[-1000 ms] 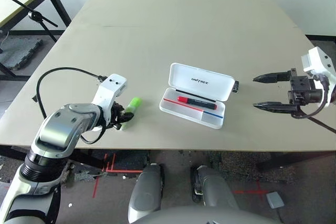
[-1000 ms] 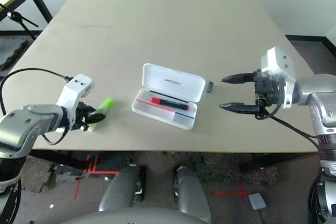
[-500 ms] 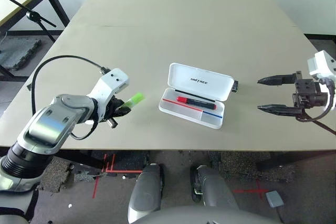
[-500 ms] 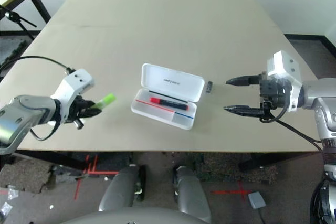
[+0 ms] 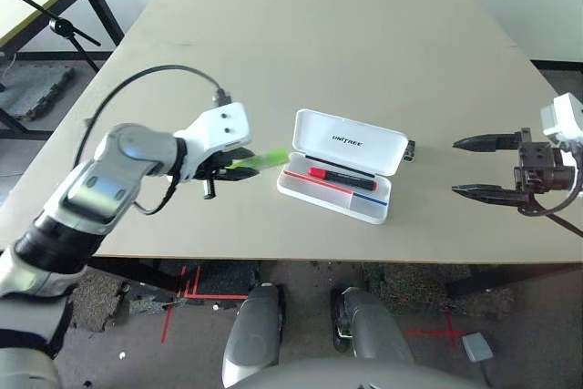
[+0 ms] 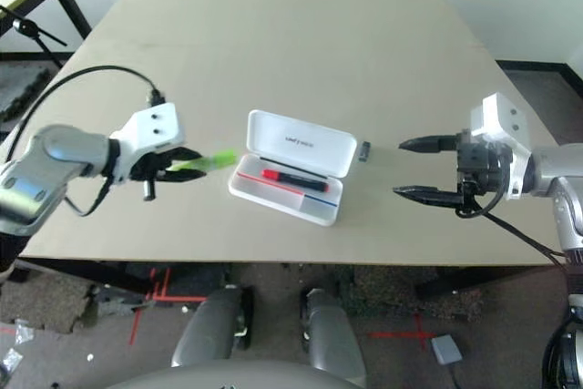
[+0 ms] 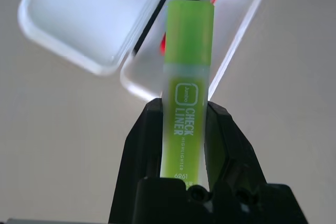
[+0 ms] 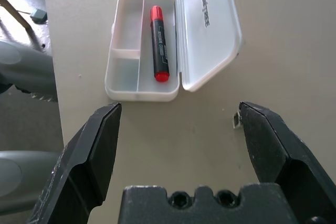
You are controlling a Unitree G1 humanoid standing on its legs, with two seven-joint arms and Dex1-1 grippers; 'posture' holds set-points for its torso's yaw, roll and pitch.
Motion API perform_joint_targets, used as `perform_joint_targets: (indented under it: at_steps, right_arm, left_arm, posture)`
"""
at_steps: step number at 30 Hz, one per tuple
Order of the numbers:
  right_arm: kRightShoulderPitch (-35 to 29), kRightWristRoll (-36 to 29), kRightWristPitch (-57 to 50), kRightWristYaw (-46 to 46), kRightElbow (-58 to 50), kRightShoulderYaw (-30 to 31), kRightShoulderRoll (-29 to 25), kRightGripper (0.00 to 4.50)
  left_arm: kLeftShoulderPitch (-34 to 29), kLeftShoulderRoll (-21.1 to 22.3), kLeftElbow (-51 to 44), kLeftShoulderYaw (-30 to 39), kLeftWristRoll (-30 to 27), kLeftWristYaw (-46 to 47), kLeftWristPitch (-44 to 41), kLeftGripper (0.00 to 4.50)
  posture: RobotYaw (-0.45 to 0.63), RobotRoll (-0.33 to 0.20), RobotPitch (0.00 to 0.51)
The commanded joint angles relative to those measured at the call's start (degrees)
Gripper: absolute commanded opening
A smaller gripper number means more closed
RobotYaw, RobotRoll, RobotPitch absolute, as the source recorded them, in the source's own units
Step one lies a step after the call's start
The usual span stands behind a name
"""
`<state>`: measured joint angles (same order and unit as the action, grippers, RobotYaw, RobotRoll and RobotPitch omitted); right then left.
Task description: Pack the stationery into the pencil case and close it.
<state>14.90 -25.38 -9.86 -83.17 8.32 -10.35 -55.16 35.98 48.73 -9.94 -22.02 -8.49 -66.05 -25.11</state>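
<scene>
Highlighter at the Case's Edge, Marker Already Inside

The left gripper (image 7: 184,145) has the lime-green highlighter (image 7: 186,82) clamped between its two fingers, the capped end pointing out toward the pencil case (image 5: 314,196). It is above the table (image 5: 364,43), in from the table's left edge and nearer the robot's edge than the far one. The cap reaches to the case's left end, seen from the head.

The case lies open near the middle of the robot's edge of the table, its lid (image 5: 351,141) folded back toward the far edge. In the long compartment next to the hinge rests the red-and-black marker (image 8: 160,43). Just beyond the lid's right end, on the tabletop, sits the small dark clip-like piece (image 6: 364,151).

Farther out, toward the table's right edge, the right gripper (image 6: 410,170) stands wide with nothing between its fingers, facing the case.

The step in hand looks to be packing the highlighter. The next move likely calls for carrying it over the tray, turning it in line with the compartments, and lowering it before letting go; set down askew, it could catch on the rim or divider. The small piece would still need to go in before the lid is swung over and pressed shut.
</scene>
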Motion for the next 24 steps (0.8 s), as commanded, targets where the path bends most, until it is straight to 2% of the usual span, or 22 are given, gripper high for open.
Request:
perform_joint_targets:
  at_steps: [1, 9, 19, 24]
  right_arm:
    - [-1.26, -0.99, -0.54, 0.81, -1.86, -1.69, -0.58, 4.50]
    - [-3.55, -1.85, -1.55, 2.37, -4.29, -3.11, -0.66, 4.50]
    - [-4.43, -2.43, -2.03, 3.56, -5.53, -3.52, -0.67, 4.50]
    - [-4.34, -2.67, -2.35, 4.01, -6.04, -3.30, -0.30, 4.50]
  left_arm:
    - [3.03, -3.63, 3.47, -3.65, 2.89, -2.75, 3.63, 1.07]
    - [4.57, -9.17, 11.89, -7.70, 9.04, -6.07, 16.84, 1.07]
    - [6.64, -14.55, 17.73, -7.71, 12.48, -6.53, 20.24, 1.07]
    - [6.70, -15.56, 18.56, -7.52, 13.13, -7.21, 20.17, 1.07]
  posture:
    - [0.21, 0.000, 0.112]
    - [0.18, 0.000, 0.114]
    - [0.16, 0.000, 0.113]
    - [0.16, 0.000, 0.113]
